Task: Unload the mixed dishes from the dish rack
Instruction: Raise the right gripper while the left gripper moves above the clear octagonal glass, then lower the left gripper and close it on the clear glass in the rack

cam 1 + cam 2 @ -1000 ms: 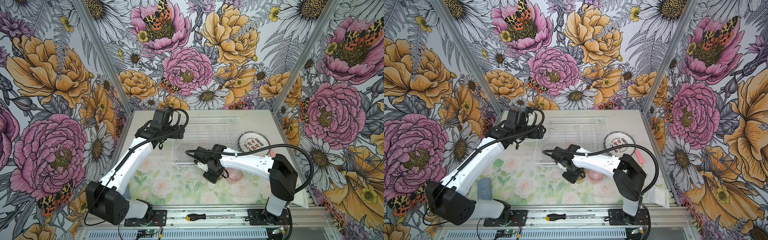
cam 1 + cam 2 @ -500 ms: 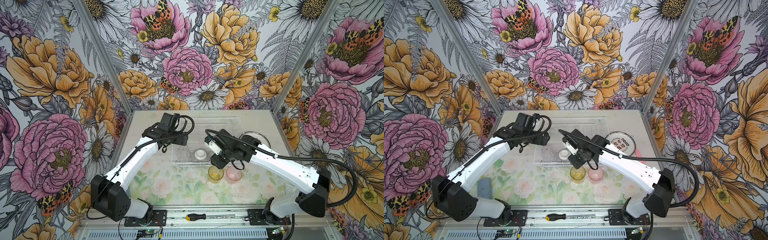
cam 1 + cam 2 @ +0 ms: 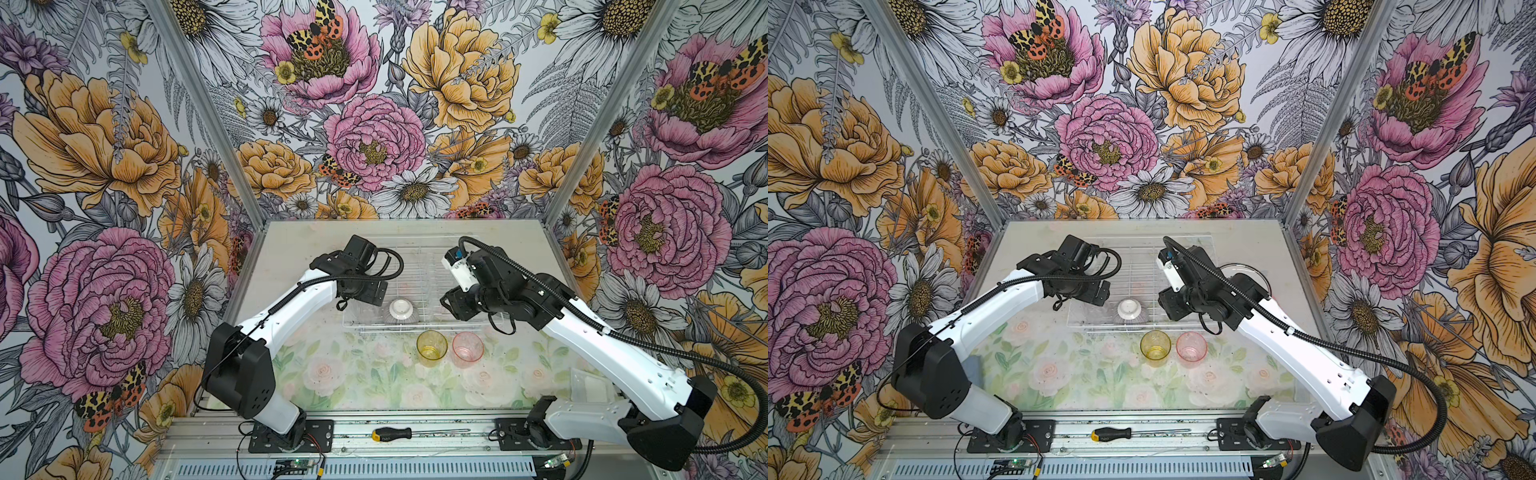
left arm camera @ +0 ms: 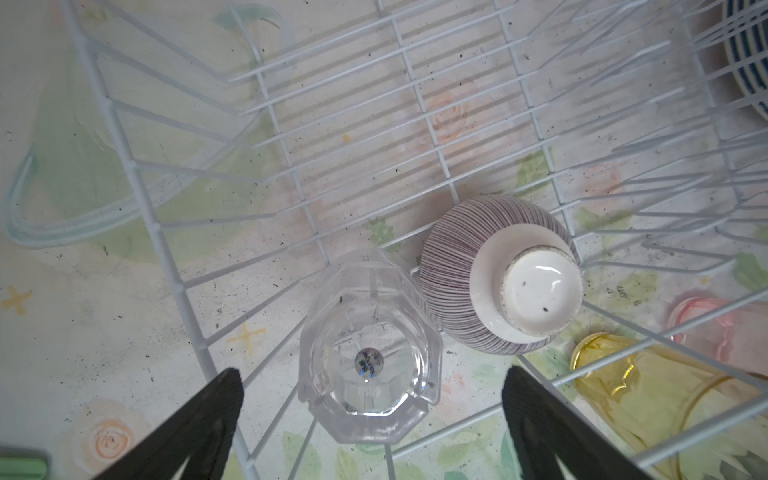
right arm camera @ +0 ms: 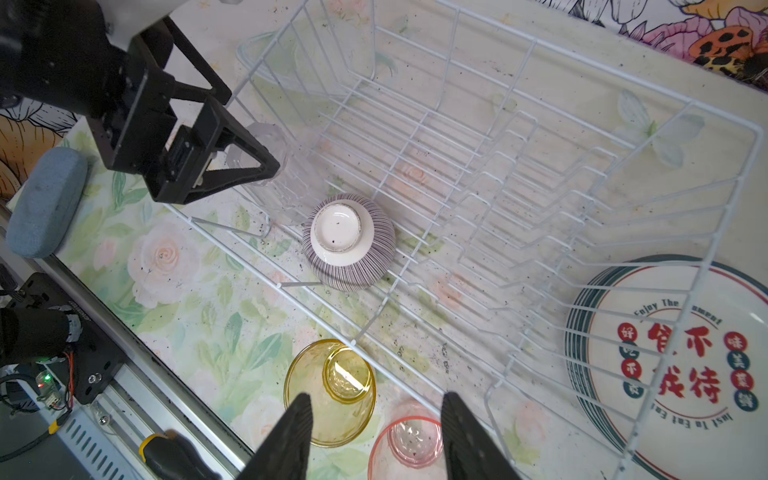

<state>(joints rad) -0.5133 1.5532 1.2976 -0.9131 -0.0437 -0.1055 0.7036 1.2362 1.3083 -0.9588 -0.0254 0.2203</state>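
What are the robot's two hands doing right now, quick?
Left gripper: open, empty, by the clear glass.
Right gripper: open, empty.

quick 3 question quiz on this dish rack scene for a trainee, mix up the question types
1. True or false: the striped bowl lies upside down inside the dish rack.
2. Which glass is inside the rack? A amber tumbler, B pink tumbler, C clear tumbler.
3. Fill in: the left gripper hangs over the clear tumbler with its jaws ____.

Key: 1 true; 2 C; 3 open
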